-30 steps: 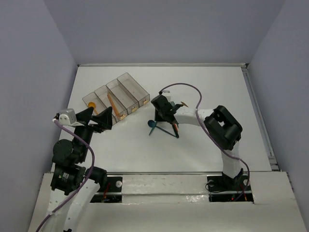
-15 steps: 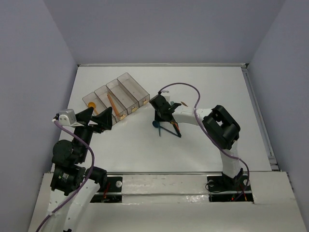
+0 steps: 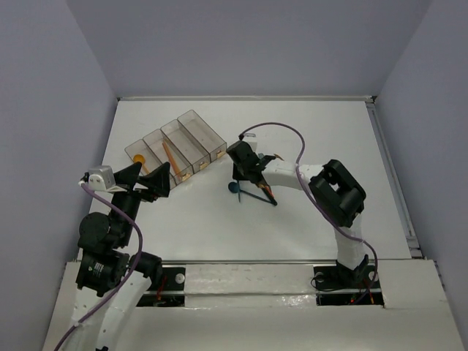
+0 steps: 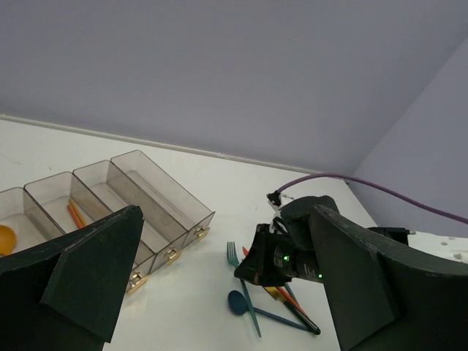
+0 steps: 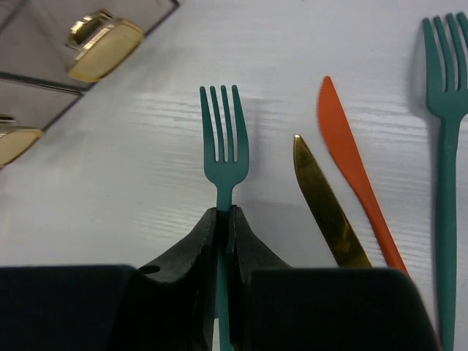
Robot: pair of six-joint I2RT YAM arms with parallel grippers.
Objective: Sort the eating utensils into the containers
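My right gripper is shut on the handle of a teal fork, low over the table, tines pointing toward the containers. In the top view the right gripper is over the utensil pile, with a teal spoon beside it. A gold knife, an orange knife and a second teal fork lie to the right. The four joined smoky bins sit back left. One holds an orange spoon, the one beside it an orange utensil. My left gripper is open and empty, in front of the bins.
Gold handles on the bin ends face the utensil pile. A purple cable arches over the right arm. Grey walls close in the table on three sides.
My right gripper has shifted slightly toward the back over the pile, and the teal utensils under it have moved a little. The left arm has not moved.
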